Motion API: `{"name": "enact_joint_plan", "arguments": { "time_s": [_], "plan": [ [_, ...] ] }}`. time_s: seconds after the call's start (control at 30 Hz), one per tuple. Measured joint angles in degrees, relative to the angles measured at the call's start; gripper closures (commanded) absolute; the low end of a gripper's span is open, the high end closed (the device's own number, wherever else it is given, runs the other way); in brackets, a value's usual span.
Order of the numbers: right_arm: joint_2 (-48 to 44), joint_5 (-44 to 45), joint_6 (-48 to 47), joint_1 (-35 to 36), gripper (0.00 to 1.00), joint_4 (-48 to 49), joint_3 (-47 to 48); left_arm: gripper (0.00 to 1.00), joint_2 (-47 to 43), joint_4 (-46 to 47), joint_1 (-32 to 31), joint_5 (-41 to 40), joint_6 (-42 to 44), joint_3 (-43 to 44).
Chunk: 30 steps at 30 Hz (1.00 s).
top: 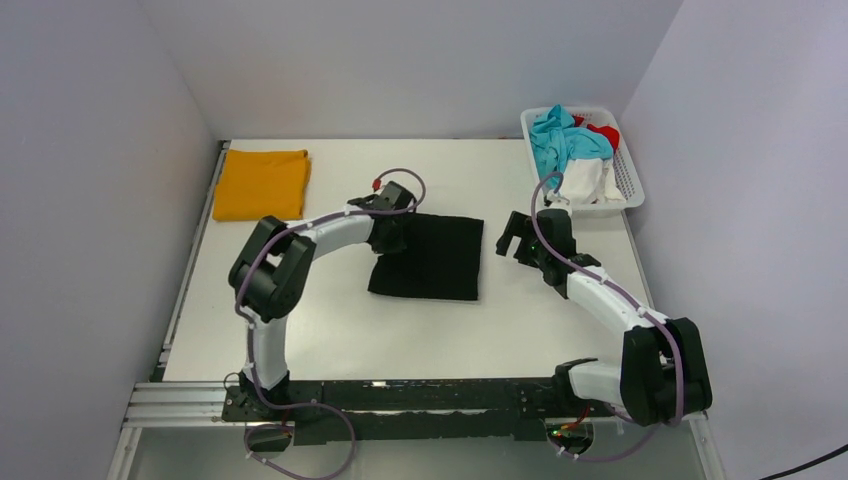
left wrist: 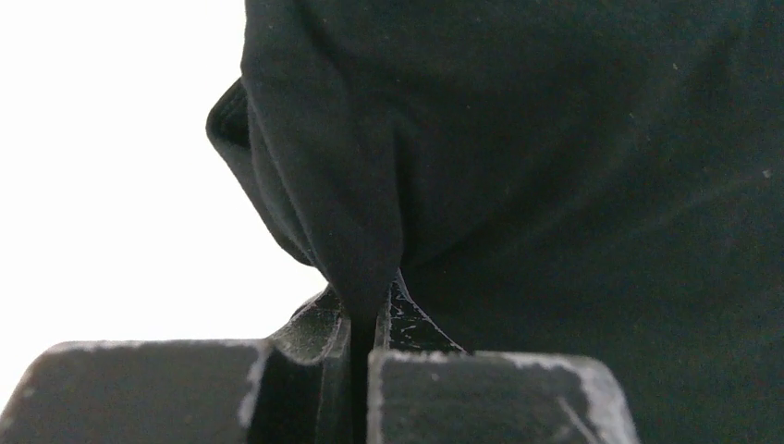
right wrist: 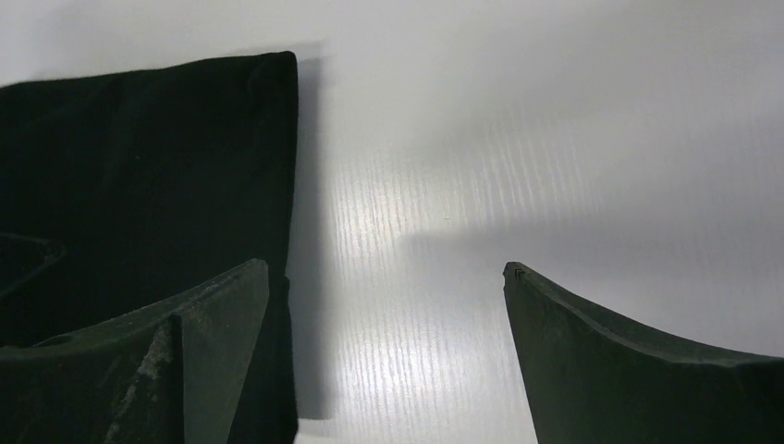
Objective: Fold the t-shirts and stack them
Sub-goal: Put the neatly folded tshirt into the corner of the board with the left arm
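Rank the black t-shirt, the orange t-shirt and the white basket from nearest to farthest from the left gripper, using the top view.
1. The black t-shirt, in the middle: the left gripper is shut on its left edge.
2. The orange t-shirt, folded at the far left corner.
3. The white basket, at the far right corner.

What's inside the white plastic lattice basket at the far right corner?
The white plastic lattice basket holds a crumpled pile: light-blue cloth, red cloth and white cloth. Anything beneath the pile is covered.
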Motion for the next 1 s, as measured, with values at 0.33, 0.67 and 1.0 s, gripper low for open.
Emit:
{"name": "enact_joint_plan", "arguments": {
  "time_s": [0.33, 0.67, 1.0],
  "plan": [
    [-0.7, -3.9, -0.2, -2.1, 0.00, 0.7, -0.9, 1.00, 6.4, -4.9, 1.7, -21.8, 16.0, 11.7],
    [-2.4, -4.3, -0.4, -2.5, 0.00, 1.5, -1.5, 1.00, 6.4, 12.3, 14.8, -28.1, 45.7, 13.2],
    [-1.9, -3.7, -0.7, -2.8, 0.00, 2.1, -1.5, 1.00, 6.4, 18.2, 23.3, -27.4, 61.6, 20.1]
  ]
}}
